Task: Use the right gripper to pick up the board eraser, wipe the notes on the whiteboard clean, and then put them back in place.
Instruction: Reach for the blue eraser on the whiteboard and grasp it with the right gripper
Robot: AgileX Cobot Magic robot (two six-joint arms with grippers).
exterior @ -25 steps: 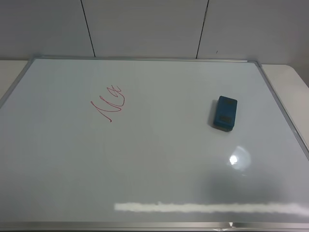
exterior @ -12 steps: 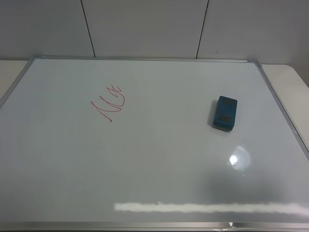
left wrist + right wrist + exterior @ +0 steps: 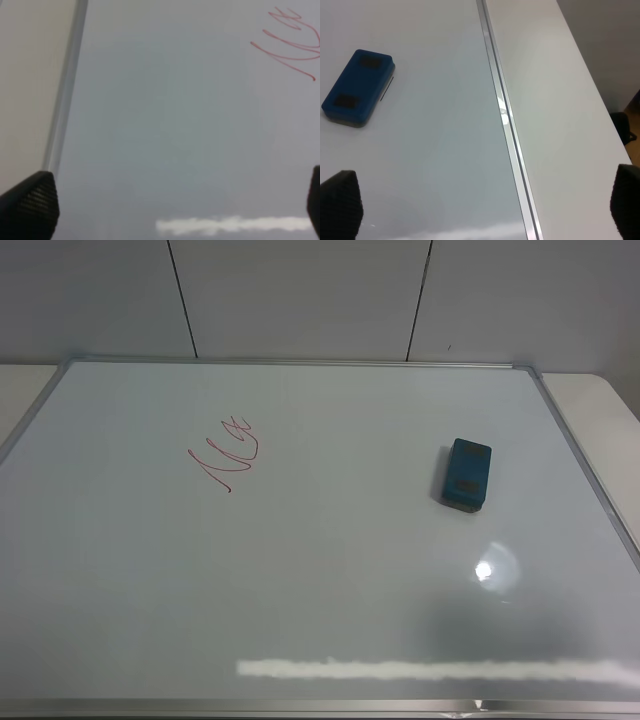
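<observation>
The teal-blue board eraser (image 3: 466, 473) lies flat on the right part of the whiteboard (image 3: 330, 570). It also shows in the right wrist view (image 3: 358, 86), beyond the fingertips. The red notes (image 3: 226, 451) sit on the board's left part and show in the left wrist view (image 3: 290, 42). My right gripper (image 3: 485, 202) is open and empty, above the board's right frame (image 3: 506, 120), apart from the eraser. My left gripper (image 3: 175, 202) is open and empty above the board's left part. Neither gripper shows in the exterior high view.
The whiteboard's silver frame (image 3: 585, 465) borders a pale table surface (image 3: 555, 100) on the right. A grey panelled wall (image 3: 300, 295) stands behind. A short dark dash (image 3: 388, 89) lies beside the eraser. The left frame edge (image 3: 65, 85) runs near my left fingertip (image 3: 31, 202).
</observation>
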